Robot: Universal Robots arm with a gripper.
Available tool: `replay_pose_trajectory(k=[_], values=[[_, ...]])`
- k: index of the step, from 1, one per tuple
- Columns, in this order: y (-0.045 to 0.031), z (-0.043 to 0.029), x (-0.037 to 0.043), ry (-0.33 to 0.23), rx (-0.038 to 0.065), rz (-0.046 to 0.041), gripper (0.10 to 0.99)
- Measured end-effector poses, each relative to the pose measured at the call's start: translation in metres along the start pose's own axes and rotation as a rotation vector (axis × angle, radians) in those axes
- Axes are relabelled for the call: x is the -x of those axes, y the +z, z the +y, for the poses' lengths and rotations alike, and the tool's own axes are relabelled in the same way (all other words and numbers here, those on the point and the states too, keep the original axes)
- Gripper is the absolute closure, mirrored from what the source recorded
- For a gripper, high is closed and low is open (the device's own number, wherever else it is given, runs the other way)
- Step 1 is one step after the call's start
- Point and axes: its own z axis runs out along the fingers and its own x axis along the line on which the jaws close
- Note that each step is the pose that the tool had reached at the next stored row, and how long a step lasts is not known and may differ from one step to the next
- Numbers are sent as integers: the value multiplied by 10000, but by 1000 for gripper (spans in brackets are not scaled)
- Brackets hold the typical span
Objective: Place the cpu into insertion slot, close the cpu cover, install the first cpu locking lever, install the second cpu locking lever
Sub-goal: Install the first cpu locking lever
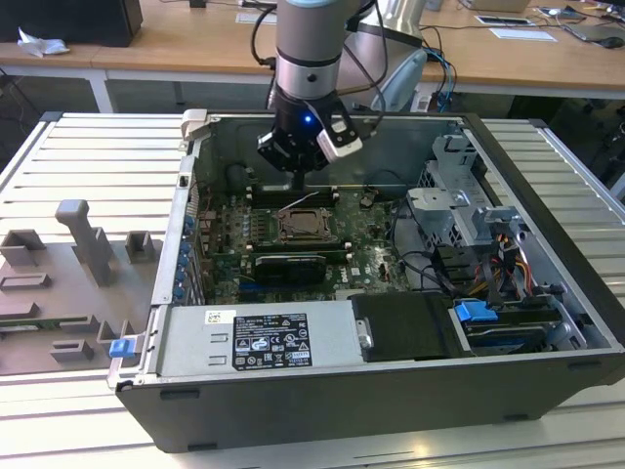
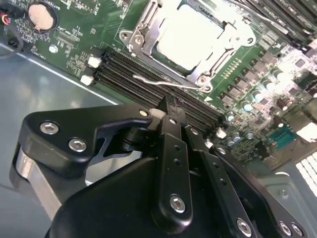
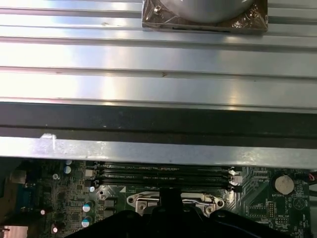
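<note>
The cpu point(image 2: 188, 34) lies flat in the insertion slot point(image 1: 289, 237) on the green board, silver top up. The cpu cover point(image 2: 140, 34) is down around it as a metal frame. One thin wire locking lever point(image 2: 163, 83) sticks out loose over the black memory slots point(image 2: 129, 67). A second lever point(image 2: 257, 15) runs along the socket's other side. My gripper point(image 2: 170, 104) hangs just above the memory slots, fingers shut together, tip close to the loose lever. In the exterior view the gripper point(image 1: 296, 168) is a little behind the socket, inside the open case.
The case wall point(image 3: 158, 124) rises right behind the memory slots point(image 3: 163, 173). A coin battery point(image 2: 42, 15) sits on the board. The power supply point(image 1: 259, 337) lies at the case front, a drive cage point(image 1: 459, 195) with cables toward the exterior view's right. A grey fixture plate point(image 1: 78, 264) lies outside.
</note>
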Motion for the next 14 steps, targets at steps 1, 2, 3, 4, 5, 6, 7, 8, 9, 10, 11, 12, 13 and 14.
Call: replay_pose_trajectory(k=[1,2,3,4,5,6,7,8,9,10,11,12,13,14], values=[[7,-1,1,-133,-1,10,980],[15,-2,1,-315,-1,24,980],[21,-3,2,-406,-2,29,980],[35,-4,3,-491,-1,33,980],[43,-5,3,-495,-1,34,980],[49,-6,3,-495,-1,34,980],[54,-7,3,-496,-2,33,980],[58,-7,3,-496,-1,33,980],[64,-8,3,-495,-2,33,980],[69,-8,3,-495,-1,33,980],[75,-9,4,-496,-1,33,980],[82,-10,5,-497,-2,34,980],[89,-11,6,-497,-1,33,980],[93,-12,7,-497,-1,34,980]])
